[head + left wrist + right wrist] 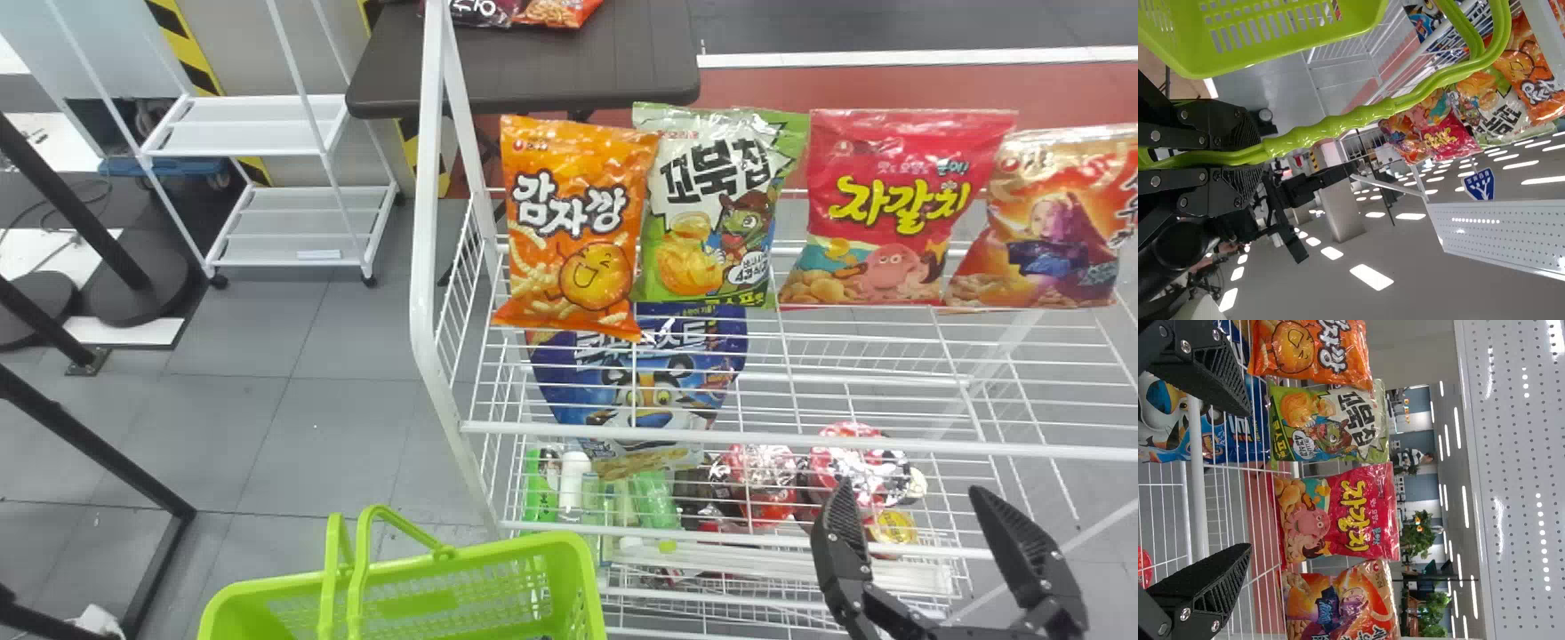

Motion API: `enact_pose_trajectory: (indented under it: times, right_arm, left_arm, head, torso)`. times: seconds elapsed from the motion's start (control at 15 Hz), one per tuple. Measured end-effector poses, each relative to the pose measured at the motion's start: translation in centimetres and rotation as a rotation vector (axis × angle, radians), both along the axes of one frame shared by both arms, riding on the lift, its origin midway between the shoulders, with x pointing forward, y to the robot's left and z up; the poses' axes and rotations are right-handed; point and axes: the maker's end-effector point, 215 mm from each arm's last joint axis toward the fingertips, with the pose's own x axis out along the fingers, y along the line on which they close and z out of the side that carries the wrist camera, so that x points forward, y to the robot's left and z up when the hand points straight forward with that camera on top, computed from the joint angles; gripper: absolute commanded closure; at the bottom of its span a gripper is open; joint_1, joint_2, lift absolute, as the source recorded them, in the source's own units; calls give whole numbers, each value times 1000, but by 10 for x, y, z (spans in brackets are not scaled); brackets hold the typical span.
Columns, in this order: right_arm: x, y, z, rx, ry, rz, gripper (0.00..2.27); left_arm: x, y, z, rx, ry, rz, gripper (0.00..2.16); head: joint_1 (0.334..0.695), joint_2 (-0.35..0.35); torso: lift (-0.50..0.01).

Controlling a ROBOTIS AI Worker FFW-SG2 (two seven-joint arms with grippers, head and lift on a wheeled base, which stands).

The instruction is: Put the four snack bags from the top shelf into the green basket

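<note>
While the top shelf (800,441) is seen at right, the green basket (516,551) is held lower left. Four snack bags (889,204), shelved upper right, could be toppled if clipped by the spread right gripper (909,494); the handle (1331,128) is pinched by the left gripper (1259,155).

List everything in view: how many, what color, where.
Snack bags: four, orange, green, red, orange-red, top shelf
Larger bag: one, blue, under top shelf
Basket: one, green, front left
Rack: one, white, centre-right
Bottles: several, green and white, lower shelf
Packages: several, red, lower shelf
Table: one, dark, behind rack
Other bags: two, dark and orange, on table
Cart: one, white, behind left
Panel: one, white, above top shelf
Left gripper: one, black, shut on basket handle
Right gripper: one, black, open before rack
</note>
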Motion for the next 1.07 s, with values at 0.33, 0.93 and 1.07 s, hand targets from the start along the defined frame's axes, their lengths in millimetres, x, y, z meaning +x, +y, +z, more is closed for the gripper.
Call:
enact_pose_trajectory:
  times: [0.33, 0.93, 1.07]
  right_arm:
    - [0, 2, 0, 2, -1, 3, 103]
    - [60, 48, -7, 9, 28, 94, 107]
    - [80, 76, -15, 12, 55, 146, 107]
  left_arm:
    - [1, 1, 0, -1, -1, 2, 2148]
    - [0, 1, 0, -4, 5, 3, 2148]
    - [0, 1, 0, -8, 13, 4, 2148]
  head:
    - [695, 104]
    - [695, 200]
    - [695, 242]
  torso:
    - [-1]
    - [-1]
    - [-1]
